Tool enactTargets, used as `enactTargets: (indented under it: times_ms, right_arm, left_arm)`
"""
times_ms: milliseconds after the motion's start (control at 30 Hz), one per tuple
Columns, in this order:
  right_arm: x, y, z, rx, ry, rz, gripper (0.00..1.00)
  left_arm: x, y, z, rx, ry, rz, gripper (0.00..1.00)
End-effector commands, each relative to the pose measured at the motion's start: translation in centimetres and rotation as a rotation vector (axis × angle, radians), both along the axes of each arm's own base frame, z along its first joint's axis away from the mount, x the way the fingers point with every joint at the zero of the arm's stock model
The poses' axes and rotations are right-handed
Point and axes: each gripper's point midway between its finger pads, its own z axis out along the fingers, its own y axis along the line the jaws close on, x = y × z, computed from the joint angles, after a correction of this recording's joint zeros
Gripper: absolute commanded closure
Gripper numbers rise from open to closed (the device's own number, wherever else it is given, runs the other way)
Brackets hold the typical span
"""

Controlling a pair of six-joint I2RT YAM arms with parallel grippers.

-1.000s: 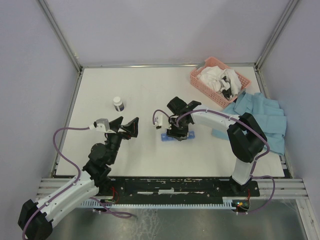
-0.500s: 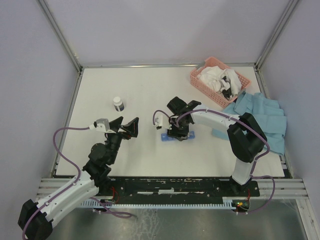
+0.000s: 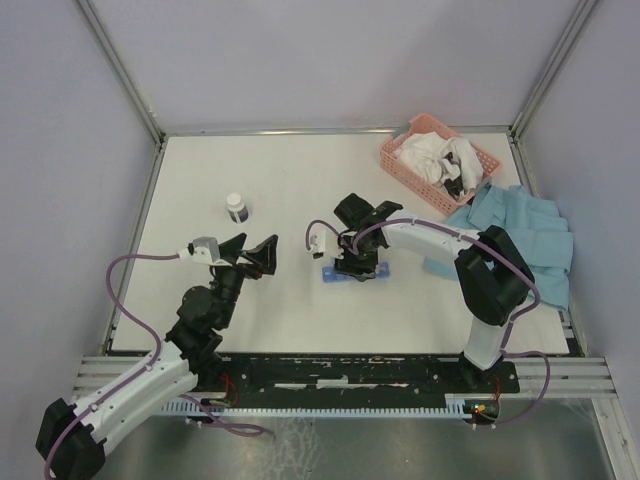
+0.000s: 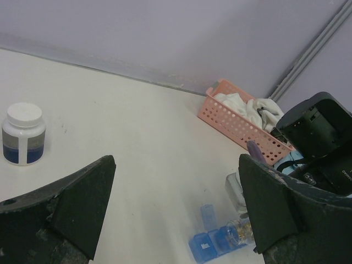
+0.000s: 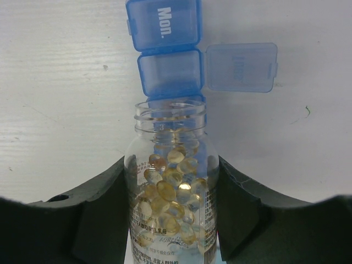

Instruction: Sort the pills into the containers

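Note:
My right gripper (image 5: 171,181) is shut on a clear bottle (image 5: 170,165) that is tipped over, its open mouth just above the blue containers strip (image 5: 165,49). Several yellowish pills (image 5: 168,190) lie inside the bottle. The "Mon." compartment (image 5: 163,22) is closed. The one beside it (image 5: 168,74) stands open with its lid (image 5: 240,67) flipped to the right, and no pill shows inside. From above, the right gripper (image 3: 355,262) covers most of the strip (image 3: 330,273). My left gripper (image 3: 250,255) hangs open and empty to the left, and its wrist view shows the strip (image 4: 212,242) ahead.
A white-capped bottle (image 3: 237,208) stands upright at the left, also seen from the left wrist (image 4: 22,133). A pink slatted basket (image 3: 438,162) with white cloth sits at the back right. A blue cloth (image 3: 515,235) lies along the right edge.

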Motion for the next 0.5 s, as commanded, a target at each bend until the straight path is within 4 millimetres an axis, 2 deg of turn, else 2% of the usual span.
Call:
enactTargets:
  times_ms: [0,67,100,133,167,233,267,300,333,400,433,467]
  right_arm:
    - [1.7,0.0,0.9,-0.009,-0.102,-0.021,0.94]
    - [-0.1,0.4,1.4,0.025,0.016,0.023,0.93]
    - [-0.1,0.5,1.1,0.029,-0.022,0.033,0.93]
    - [1.2,0.4,1.0,0.012,-0.108,-0.001,0.94]
    - [2.0,0.2,1.3,0.008,-0.116,-0.023,0.94]
    - [0.0,0.6,1.6,0.043,0.024,0.02,0.93]
    - [0.3,0.8,1.5,0.035,-0.044,0.032,0.94]
    - [1.7,0.5,1.1,0.019,-0.124,-0.027,0.95]
    - [2.2,-0.1,0.9,0.002,-0.114,-0.055,0.95]
    - [0.7,0.5,1.6,0.037,0.003,-0.016,0.94]
    - [0.7,0.7,1.5,0.035,-0.04,0.001,0.94]
    - [1.7,0.5,1.1,0.017,-0.119,-0.028,0.95]
  left_arm:
    - [0.0,0.1,1.3,-0.047,-0.022,0.008,0.0]
    - [0.0,0.1,1.3,-0.049,-0.023,0.008,0.0]
    - [0.0,0.2,1.3,-0.049,-0.023,0.01,0.0]
    - [0.0,0.2,1.3,-0.048,-0.023,0.01,0.0]
    - [0.0,0.1,1.3,-0.048,-0.023,0.007,0.0]
    - [0.0,0.2,1.3,-0.049,-0.024,0.008,0.0]
    - [0.0,0.2,1.3,-0.049,-0.024,0.008,0.0]
    - [0.0,0.1,1.3,-0.046,-0.022,0.008,0.0]
    - [0.0,0.1,1.3,-0.047,-0.022,0.008,0.0]
    - [0.0,0.2,1.3,-0.048,-0.024,0.008,0.0]
    - [0.0,0.2,1.3,-0.049,-0.024,0.01,0.0]
    - [0.0,0.2,1.2,-0.048,-0.022,0.009,0.0]
